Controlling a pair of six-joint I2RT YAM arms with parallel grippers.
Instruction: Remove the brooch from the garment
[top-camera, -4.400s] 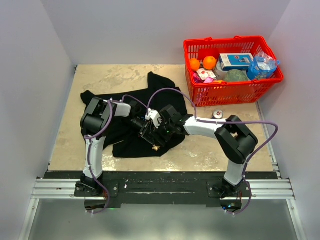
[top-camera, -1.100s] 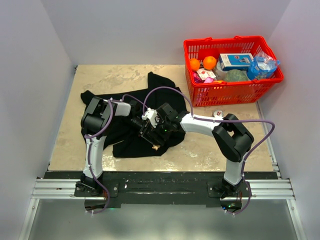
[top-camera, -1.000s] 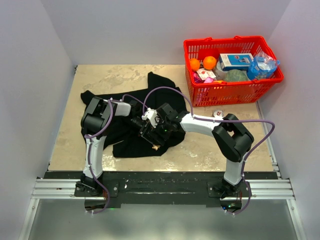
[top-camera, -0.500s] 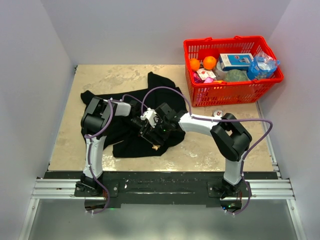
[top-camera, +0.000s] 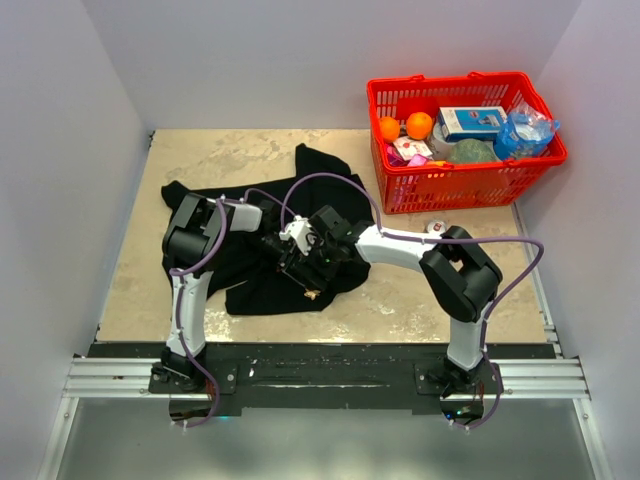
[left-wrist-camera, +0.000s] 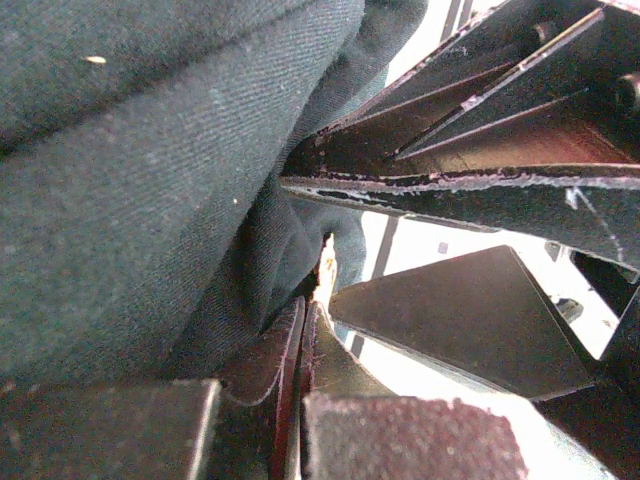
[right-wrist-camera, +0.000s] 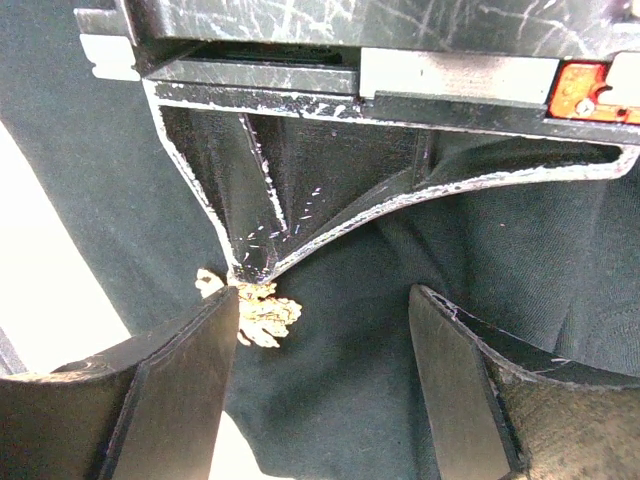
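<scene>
The garment (top-camera: 255, 275), a black T-shirt, lies crumpled on the table's left half. The brooch (top-camera: 312, 294), small and golden, is pinned near its front edge. It also shows in the right wrist view (right-wrist-camera: 265, 312) and as a gold sliver in the left wrist view (left-wrist-camera: 326, 275). My left gripper (left-wrist-camera: 303, 318) is shut on a fold of the garment, its tips right at the brooch's upper edge (right-wrist-camera: 250, 268). My right gripper (right-wrist-camera: 320, 385) is open over the cloth. Its left finger (right-wrist-camera: 180, 385) touches the brooch and its right finger (right-wrist-camera: 465, 390) stands well apart.
A red basket (top-camera: 450, 186) with oranges, a box and packets stands at the back right. A small round tin (top-camera: 436, 228) lies in front of it. Both wrists crowd together over the shirt (top-camera: 305, 255). Grey walls close in the table on three sides.
The right arm's wrist and elbow have crept slightly left toward the left gripper. The left arm, the garment and the brooch have stayed put.
</scene>
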